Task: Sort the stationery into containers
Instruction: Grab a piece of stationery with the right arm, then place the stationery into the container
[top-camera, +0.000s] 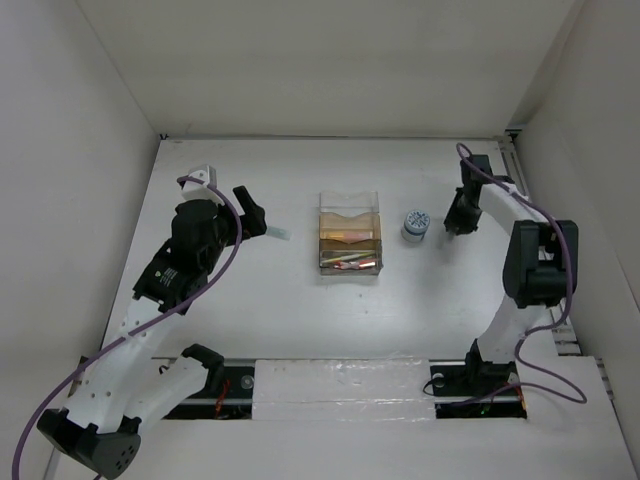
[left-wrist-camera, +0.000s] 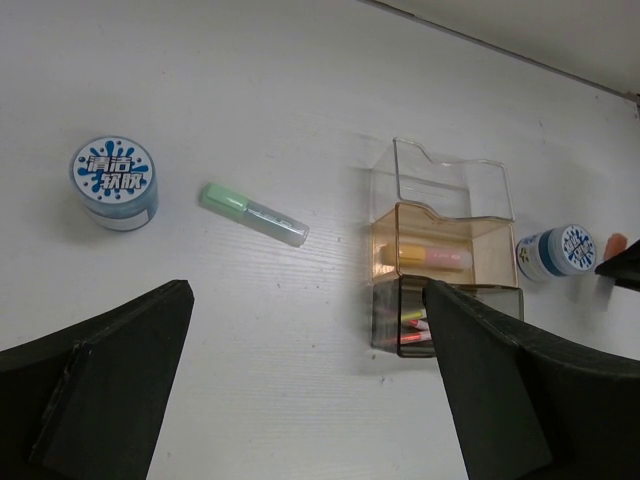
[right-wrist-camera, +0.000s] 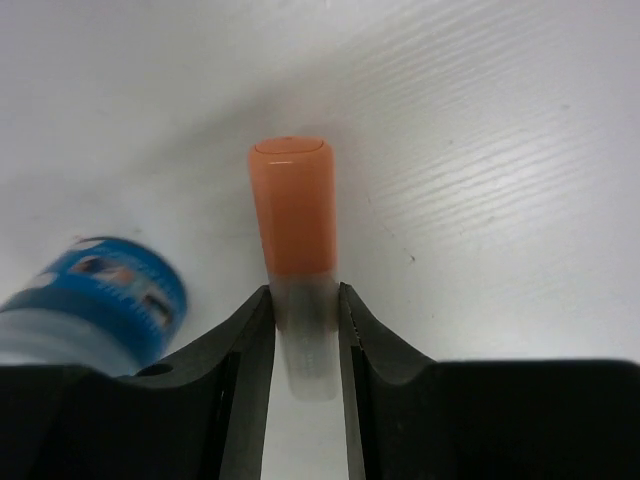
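Right of the organizer (top-camera: 350, 240) on the tabletop (top-camera: 300, 320), clamps an orange marker (right-wrist-camera: 292, 210) in the right gripper (right-wrist-camera: 303, 295), holds the left gripper (left-wrist-camera: 308, 290) open, with pens (top-camera: 350, 262) already binned, green marker (left-wrist-camera: 252, 214) and both rolls (left-wrist-camera: 114, 182) loose.

Clear organizer (top-camera: 349, 235) sits mid-table (top-camera: 300, 320), with pens (top-camera: 352, 262) lying in its nearest compartment. Blue roll (top-camera: 415, 224) stands just right of it. Right gripper (top-camera: 457, 224) is near the roll's right side. Left gripper (top-camera: 254, 216) is left of the organizer, a pale marker (top-camera: 279, 234) just beside it.
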